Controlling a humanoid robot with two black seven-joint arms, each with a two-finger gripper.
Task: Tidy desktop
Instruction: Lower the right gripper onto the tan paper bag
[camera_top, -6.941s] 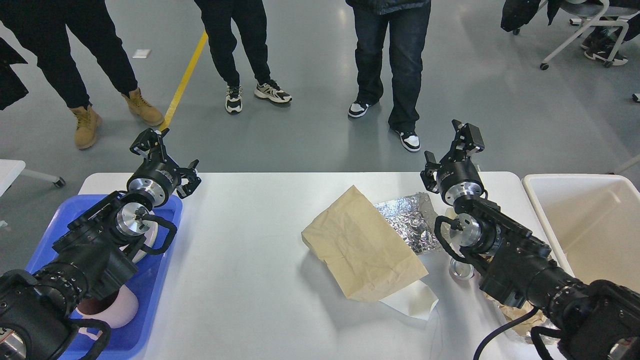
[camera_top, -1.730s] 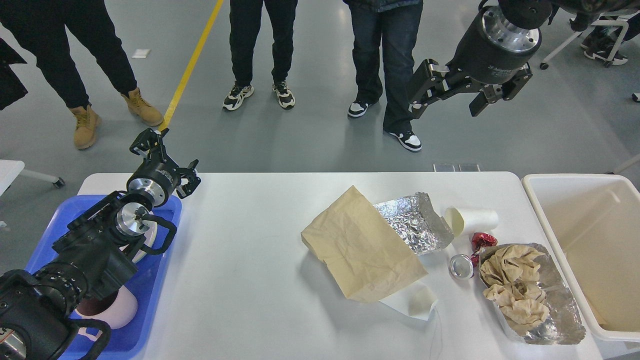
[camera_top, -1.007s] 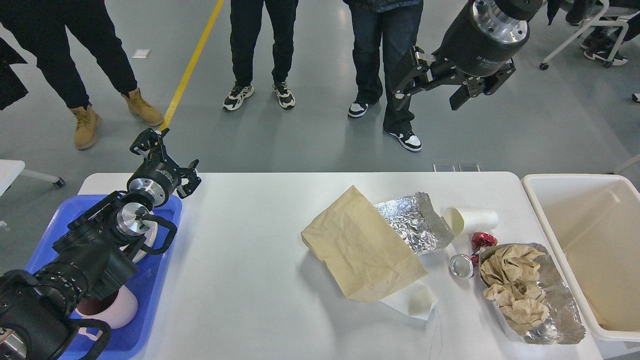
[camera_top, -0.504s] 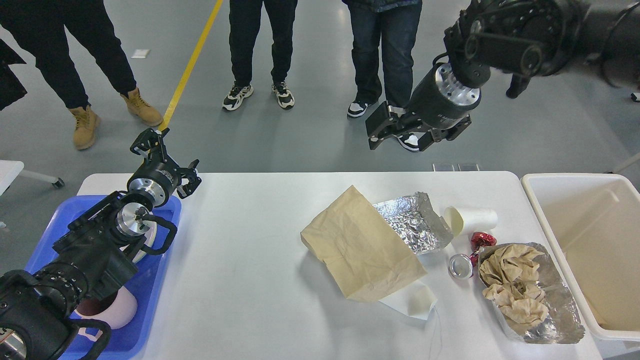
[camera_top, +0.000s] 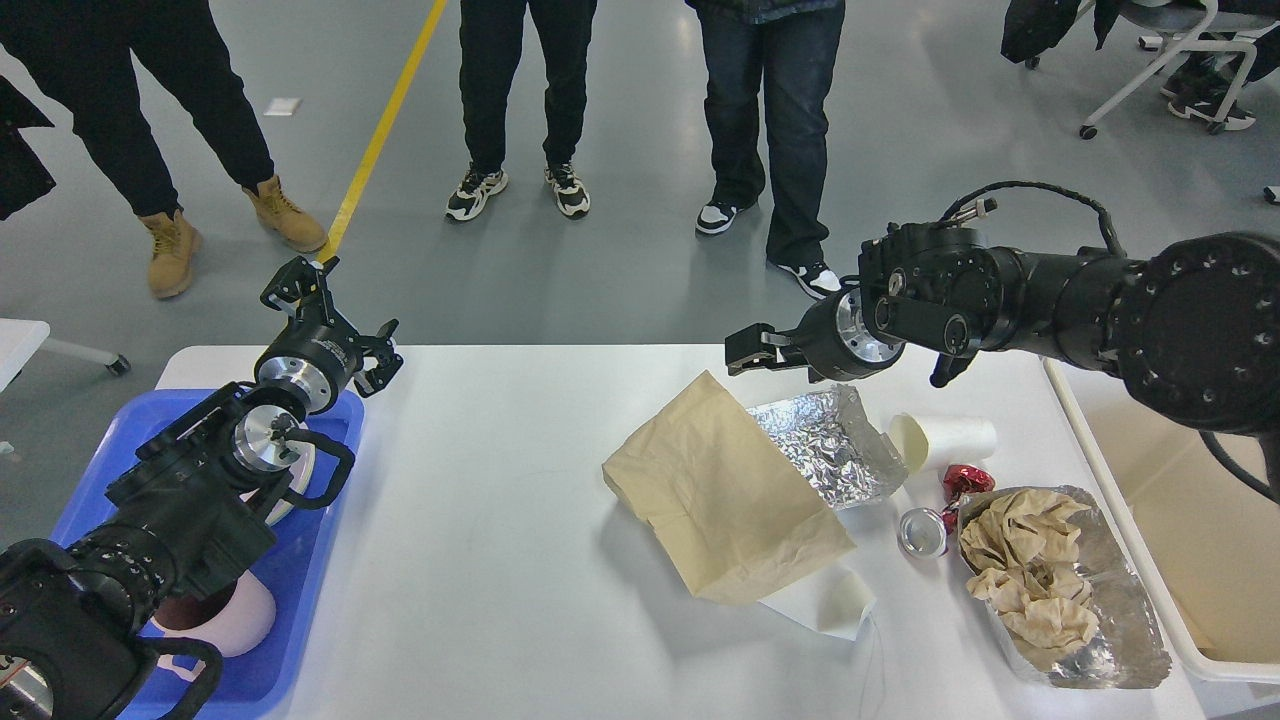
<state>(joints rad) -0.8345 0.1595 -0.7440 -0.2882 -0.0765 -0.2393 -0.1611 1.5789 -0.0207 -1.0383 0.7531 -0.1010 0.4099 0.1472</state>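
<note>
The white desktop (camera_top: 500, 500) fills the lower view. On its right half lie a brown paper bag (camera_top: 725, 490), an open foil tray (camera_top: 825, 445), a tipped white paper cup (camera_top: 945, 440), a red wrapper (camera_top: 965, 480), a small can (camera_top: 922, 532), a foil tray of crumpled brown paper (camera_top: 1040, 580) and a white paper piece (camera_top: 825, 600). My right gripper (camera_top: 745, 352) points left, high over the far edge above the bag's top corner, open and empty. My left gripper (camera_top: 340, 310) is open and empty above the blue tray's far corner.
A blue tray (camera_top: 300, 570) at the left holds a pink cup (camera_top: 235, 615) and a plate mostly hidden by my left arm. A cream bin (camera_top: 1200, 540) stands off the right end. Three people stand beyond the far edge.
My right arm has moved sideways and slightly down to the table's far edge, its gripper now pointing left near the bag and foil tray. The left arm has not moved.
</note>
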